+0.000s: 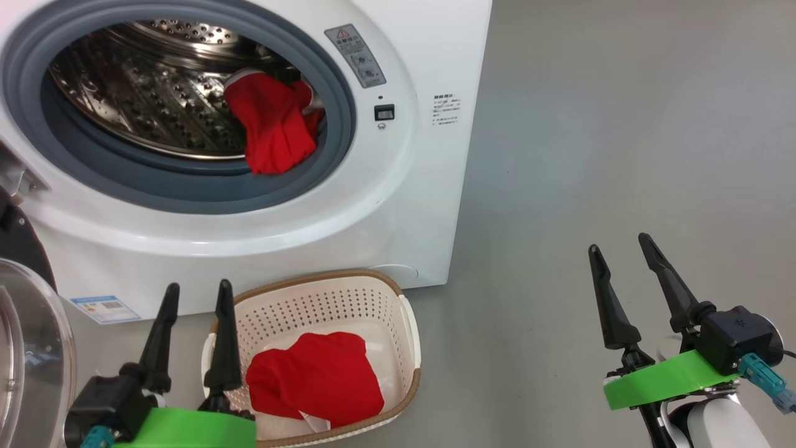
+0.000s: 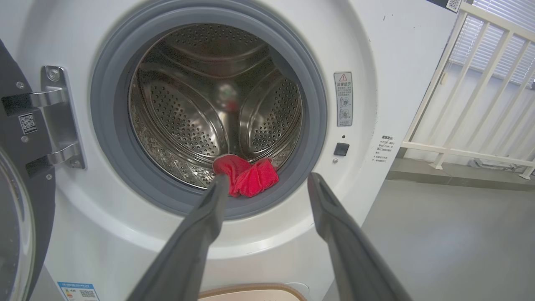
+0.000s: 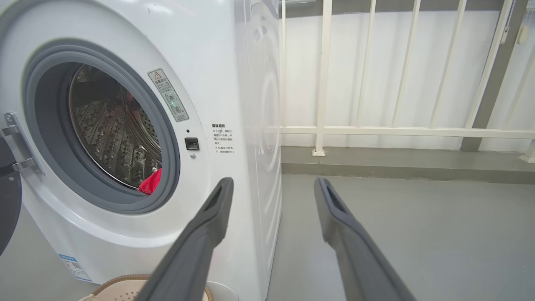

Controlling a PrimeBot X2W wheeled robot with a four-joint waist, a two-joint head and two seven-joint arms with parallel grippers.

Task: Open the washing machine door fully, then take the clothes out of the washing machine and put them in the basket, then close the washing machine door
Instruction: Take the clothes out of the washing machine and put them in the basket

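Note:
The white washing machine (image 1: 398, 205) stands open, its black door (image 1: 25, 348) with the clear glass bowl swung out at the left edge. One red garment (image 1: 273, 124) hangs over the grey gasket at the drum's right front; it shows too in the left wrist view (image 2: 248, 177) and the right wrist view (image 3: 151, 183). Another red garment (image 1: 317, 376) lies in the cream basket (image 1: 410, 348) on the floor before the machine. My left gripper (image 1: 196, 292) is open beside the basket's left rim, empty. My right gripper (image 1: 622, 246) is open over bare floor to the right, empty.
Grey floor (image 1: 622, 124) stretches right of the machine. A white railing (image 3: 376, 129) runs along the wall behind it. The door's metal hinge (image 2: 58, 117) sits at the left of the opening.

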